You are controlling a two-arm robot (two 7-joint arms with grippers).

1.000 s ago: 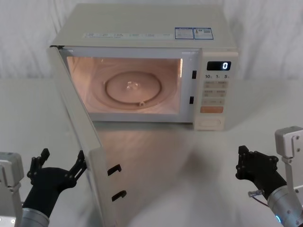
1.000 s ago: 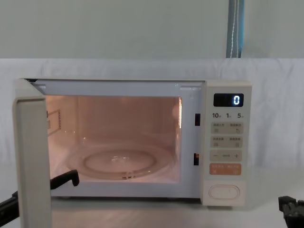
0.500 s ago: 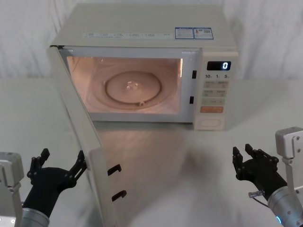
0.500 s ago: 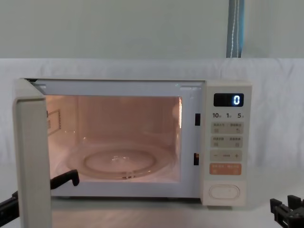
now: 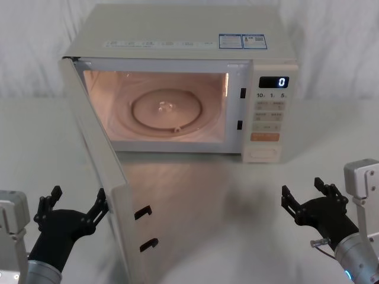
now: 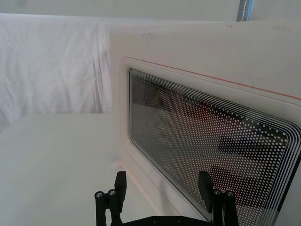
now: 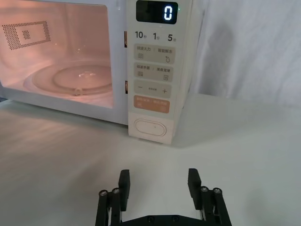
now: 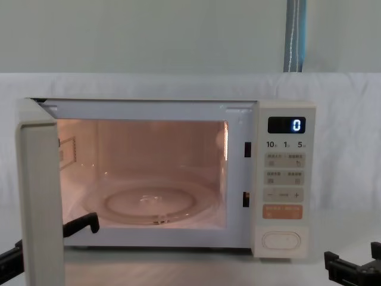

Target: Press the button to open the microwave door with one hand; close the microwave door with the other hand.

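Note:
The microwave door (image 5: 98, 160) stands swung wide open toward the front left, and the lit cavity shows behind it. My left gripper (image 5: 79, 197) is open low at the front left. It sits beside the door's outer face, whose dotted glass window (image 6: 202, 141) lies just beyond the gripper (image 6: 162, 178). I cannot tell whether it touches the door. The button (image 5: 262, 155), a wide cream oval, sits at the bottom of the control panel. My right gripper (image 5: 304, 192) is open low at the front right. It is well short of the button (image 7: 152, 127) and faces it.
The cream microwave (image 5: 177, 29) stands at the back middle of a white-draped table (image 5: 237, 201). A glass turntable (image 5: 169, 109) lies inside it. An orange rectangular button (image 7: 151, 104) and small keypad squares sit above the oval one. The display (image 7: 157, 11) reads 0.
My right gripper's fingers have spread from nearly shut to open, and it has stayed in place. The left gripper and the door have not moved.

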